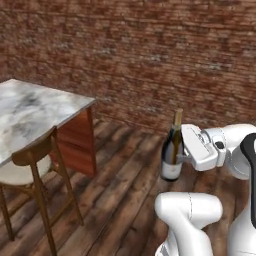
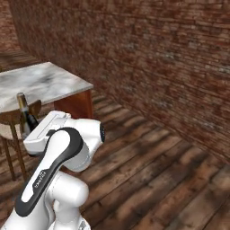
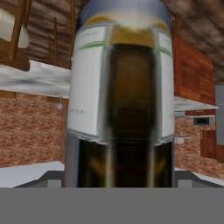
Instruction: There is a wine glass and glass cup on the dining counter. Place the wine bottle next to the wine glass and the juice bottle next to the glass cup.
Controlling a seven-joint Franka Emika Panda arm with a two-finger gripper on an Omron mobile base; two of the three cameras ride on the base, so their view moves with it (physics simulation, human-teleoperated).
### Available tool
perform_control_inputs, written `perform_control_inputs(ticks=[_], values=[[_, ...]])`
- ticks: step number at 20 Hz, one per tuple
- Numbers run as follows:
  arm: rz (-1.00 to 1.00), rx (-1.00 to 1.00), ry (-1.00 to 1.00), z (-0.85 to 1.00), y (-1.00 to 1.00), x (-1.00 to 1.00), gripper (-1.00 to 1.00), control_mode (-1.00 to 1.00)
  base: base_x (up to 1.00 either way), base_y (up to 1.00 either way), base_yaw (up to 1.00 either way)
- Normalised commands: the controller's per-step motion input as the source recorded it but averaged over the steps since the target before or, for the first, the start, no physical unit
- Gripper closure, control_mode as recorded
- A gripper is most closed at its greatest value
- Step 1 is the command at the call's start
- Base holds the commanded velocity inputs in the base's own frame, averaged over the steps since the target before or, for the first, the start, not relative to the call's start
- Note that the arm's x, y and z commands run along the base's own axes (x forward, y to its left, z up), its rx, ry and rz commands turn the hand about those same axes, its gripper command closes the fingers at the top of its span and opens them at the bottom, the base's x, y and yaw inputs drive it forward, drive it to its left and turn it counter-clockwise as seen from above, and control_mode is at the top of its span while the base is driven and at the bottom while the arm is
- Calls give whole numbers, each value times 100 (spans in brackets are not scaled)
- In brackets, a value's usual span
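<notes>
The slim dark glass wine bottle (image 1: 172,152), with its long tan-gold foil neck and pale label, is being held upright in the air by the gripper (image 1: 186,150), whose jaws are being kept closed against the bottle's body above the plank wooden floor (image 1: 125,200). To the left, the veined white-and-grey marble counter (image 1: 35,110) is being shown on reddish-brown wood, with a round-seated wooden stool (image 1: 30,170) standing just beside it. A rough brick wall (image 1: 150,55) is being seen behind.
</notes>
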Motion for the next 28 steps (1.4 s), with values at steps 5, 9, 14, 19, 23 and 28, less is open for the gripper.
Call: perform_control_inputs(ticks=[5, 9, 14, 19, 23, 28], values=[[0, 0, 0, 0, 0, 0, 100, 100, 83, -100, 25], [0, 0, 0, 0, 0, 0, 100, 100, 86, -100, 26], [0, 0, 0, 0, 0, 0, 100, 100, 88, -99, 28], [0, 0, 0, 0, 0, 0, 100, 100, 87, -96, 30], [0, 0, 0, 0, 0, 0, 100, 100, 89, -94, 30], [0, 0, 0, 0, 0, 0, 100, 100, 95, -92, 30]])
